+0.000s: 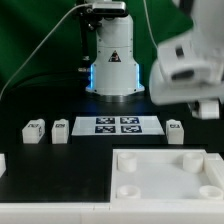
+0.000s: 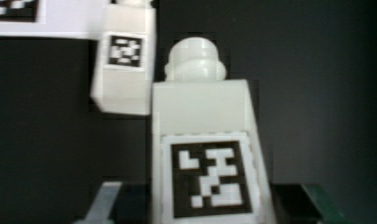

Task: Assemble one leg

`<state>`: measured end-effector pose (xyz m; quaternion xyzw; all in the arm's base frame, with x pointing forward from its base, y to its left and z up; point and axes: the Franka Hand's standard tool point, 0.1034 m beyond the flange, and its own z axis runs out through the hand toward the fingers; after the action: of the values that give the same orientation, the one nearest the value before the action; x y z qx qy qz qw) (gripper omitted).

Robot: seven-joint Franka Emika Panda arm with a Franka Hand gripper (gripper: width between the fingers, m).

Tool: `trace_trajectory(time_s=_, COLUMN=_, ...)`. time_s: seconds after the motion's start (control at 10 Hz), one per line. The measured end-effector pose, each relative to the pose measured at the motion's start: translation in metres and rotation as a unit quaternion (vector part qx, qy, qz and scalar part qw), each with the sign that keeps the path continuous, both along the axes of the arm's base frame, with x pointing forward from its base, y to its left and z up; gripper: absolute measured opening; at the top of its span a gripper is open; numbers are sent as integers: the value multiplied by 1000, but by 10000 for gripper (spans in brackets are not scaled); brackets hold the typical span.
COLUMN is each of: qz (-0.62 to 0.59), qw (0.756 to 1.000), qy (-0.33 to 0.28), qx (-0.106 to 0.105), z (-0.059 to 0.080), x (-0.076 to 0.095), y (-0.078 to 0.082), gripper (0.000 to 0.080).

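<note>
Your arm (image 1: 190, 65) was the biggest thing you could see. It reached out from its base (image 1: 112, 60) toward the exterior view's right. Its end hung in the air above the tabletop (image 1: 60, 160) and looked blurry there.

Next in size was one white tray (image 1: 165, 153). It lay flat at the front, on the exterior view's right, and you could see round holes in its corners. One marker board (image 1: 118, 125) lay flat in the middle, just in front of the base.

Then came the small parts. You had four legs in all. In the wrist view, the claw (image 2: 211, 200) was closed on the leg (image 2: 206, 140). One dark finger (image 2: 110, 200) sat tight on each side of it. The leg's tag faced the camera, and its round tip pointed away from the claw.

The three other legs sat on the tabletop in a row with the marker board. Two were on the exterior view's left, one (image 1: 35, 130) near another (image 1: 60, 131). The third (image 1: 176, 130) sat just beside the board on the exterior view's right, below the end of the arm. In the wrist view, one of them showed past the held leg, near a corner of the board.
</note>
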<state>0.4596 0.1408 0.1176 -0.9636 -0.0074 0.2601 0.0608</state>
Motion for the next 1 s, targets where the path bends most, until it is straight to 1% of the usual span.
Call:
trace_trajectory(time_s=0.1, qz=-9, qw=999, qy=-53, qx=-1, z=20, x=11, y=-5, gripper=292)
trace_trajectory(time_s=0.2, qz=-16, qw=994, qy=-106, qx=-2, z=30, x=15, y=-5, gripper=292)
trace_trajectory(time_s=0.3, qz=-19, qw=989, qy=-144, qx=-4, z=23, x=12, y=-6, gripper=292)
trace_trajectory(time_s=0.4, qz=-24, qw=980, qy=-196, qx=-3, z=21, x=19, y=-5, gripper=292)
trace_trajectory(time_s=0.5, qz=-28, qw=966, qy=-257, qx=-2, z=22, x=21, y=-5, gripper=292)
trace_trajectory(time_s=0.6, qz=-31, qw=954, qy=-298, qx=-2, z=22, x=21, y=-7, gripper=292)
trace_trajectory(time_s=0.7, qz=-17, qw=939, qy=-344, qx=0, z=28, x=43, y=-15, gripper=292)
trace_trajectory(time_s=0.8, qz=-18, qw=913, qy=-408, qx=2, z=40, x=74, y=-20, gripper=292)
trace_trajectory(time_s=0.9, qz=-21, qw=895, qy=-446, qx=6, z=42, x=89, y=-17, gripper=292)
trace_trajectory(time_s=1.0, qz=-26, qw=880, qy=-474, qx=12, z=48, x=101, y=-9, gripper=292)
